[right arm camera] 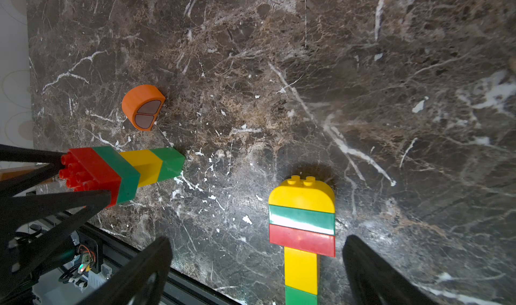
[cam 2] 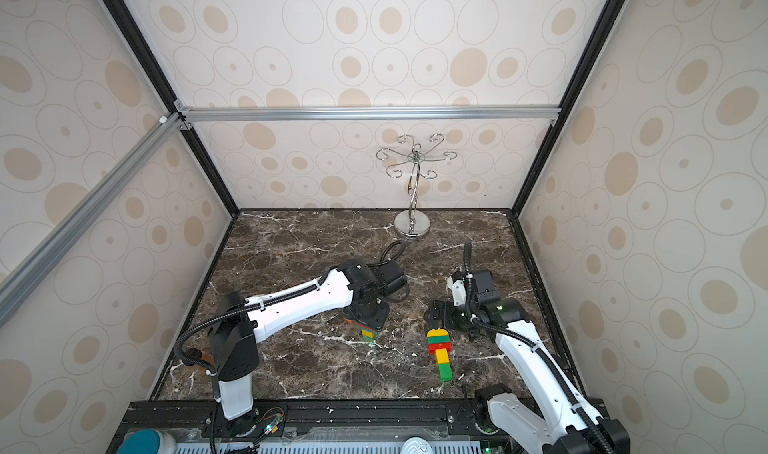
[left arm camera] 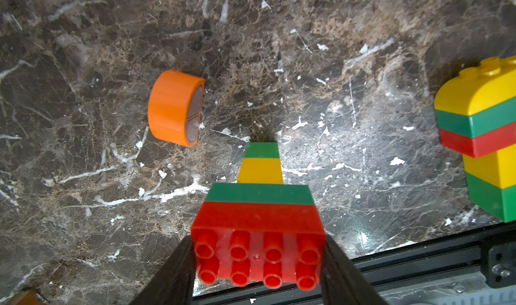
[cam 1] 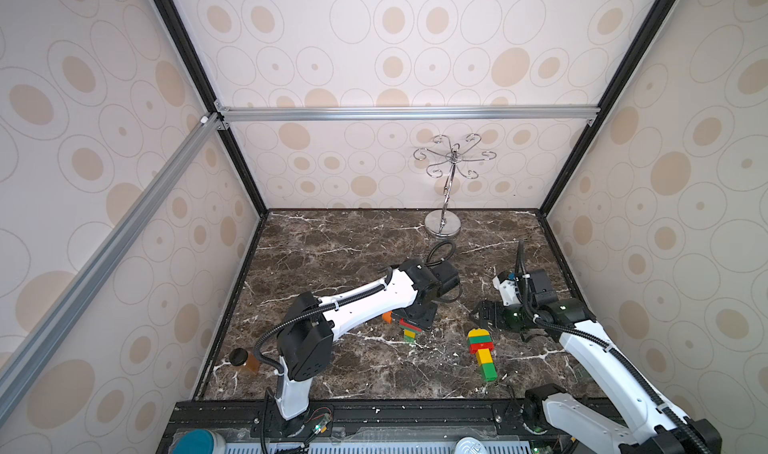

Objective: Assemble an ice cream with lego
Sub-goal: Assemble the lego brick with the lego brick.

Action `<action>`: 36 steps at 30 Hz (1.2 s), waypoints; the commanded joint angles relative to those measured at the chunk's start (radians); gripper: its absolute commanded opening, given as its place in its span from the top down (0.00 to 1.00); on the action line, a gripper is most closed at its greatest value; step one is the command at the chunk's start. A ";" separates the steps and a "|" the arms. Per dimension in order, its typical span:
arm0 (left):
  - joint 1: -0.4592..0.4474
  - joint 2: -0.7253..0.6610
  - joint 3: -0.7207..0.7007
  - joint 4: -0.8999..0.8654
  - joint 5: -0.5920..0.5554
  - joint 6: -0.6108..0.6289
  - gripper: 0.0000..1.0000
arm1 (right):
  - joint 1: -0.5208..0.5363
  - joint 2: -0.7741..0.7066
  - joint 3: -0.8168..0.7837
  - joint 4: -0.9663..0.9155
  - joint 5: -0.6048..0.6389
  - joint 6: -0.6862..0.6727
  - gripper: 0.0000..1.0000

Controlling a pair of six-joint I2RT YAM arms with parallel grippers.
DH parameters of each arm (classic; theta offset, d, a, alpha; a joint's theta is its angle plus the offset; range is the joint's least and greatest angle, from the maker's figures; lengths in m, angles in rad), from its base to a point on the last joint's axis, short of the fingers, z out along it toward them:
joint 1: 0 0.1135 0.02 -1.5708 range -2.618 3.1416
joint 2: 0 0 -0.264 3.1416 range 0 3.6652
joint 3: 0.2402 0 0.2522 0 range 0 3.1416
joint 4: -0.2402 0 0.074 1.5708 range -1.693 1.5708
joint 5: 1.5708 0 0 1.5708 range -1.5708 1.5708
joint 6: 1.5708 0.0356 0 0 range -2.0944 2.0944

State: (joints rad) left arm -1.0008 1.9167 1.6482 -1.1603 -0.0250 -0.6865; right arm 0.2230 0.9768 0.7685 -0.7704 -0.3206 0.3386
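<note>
- Left end effector (left arm camera: 258, 239): partly closed, fingers (left arm camera: 173, 275) pressed against the two short ends of the red brick that heads a four-brick stack (left arm camera: 259, 194). Firm hold evident in both wrist views.
- Four-brick stack, read outward from the left end effector: wide red, wide green, narrow yellow, narrow green. Red studs facing back toward the wrist. Far green end reaching down to the surface (cam 1: 332, 256); contact there cannot be confirmed.
- Orange domed piece (left arm camera: 174, 108): loose on the surface, tipped on its side with a flat, brown-panelled side face exposed. Sits beyond the fingertips of the left end effector and off to its left, near the far end of the held stack yet apart from it.
- Right end effector (right arm camera: 258, 239): spread wide, fingers (right arm camera: 371, 267) touching nothing, empty.
- Yellow-domed stack (right arm camera: 301, 219): flat on the surface just below the right end effector, within the span of its open fingers. Made up of a yellow dome, wide green, wide red, then narrow yellow and narrow green. Dome end pointing away from the wrist. Lies to the right of the left end effector, apart from it.
- Silver hooked stand (cam 1: 442, 225): upright at the back of the surface, well beyond both end effectors.
</note>
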 commanded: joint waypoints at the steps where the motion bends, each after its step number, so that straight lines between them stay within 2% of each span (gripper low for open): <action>1: -0.003 0.136 -0.112 0.057 0.069 0.003 0.76 | -0.007 -0.008 -0.009 -0.008 0.001 -0.008 0.02; 6: 0.004 0.120 -0.106 0.098 0.085 -0.076 0.75 | -0.007 -0.007 -0.006 -0.013 0.003 -0.008 0.01; 10: 0.004 0.121 -0.067 0.099 0.073 -0.141 0.69 | -0.007 -0.009 -0.006 -0.013 0.002 -0.007 0.01; 17: 0.008 0.107 -0.018 0.099 0.077 -0.221 0.66 | -0.007 -0.025 -0.012 -0.005 0.007 -0.003 0.01; 26: 0.006 0.083 -0.026 0.113 0.065 -0.247 0.60 | -0.007 -0.029 -0.014 -0.002 0.005 -0.002 0.02; 36: 0.002 0.027 -0.069 0.126 0.038 -0.257 0.45 | -0.007 -0.026 -0.013 -0.004 0.004 -0.003 0.02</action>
State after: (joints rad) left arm -0.9958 1.8713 1.6264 -1.1049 -0.0216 -0.9207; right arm 0.2230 0.9588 0.7681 -0.7700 -0.3180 0.3393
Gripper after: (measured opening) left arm 0.632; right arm 0.984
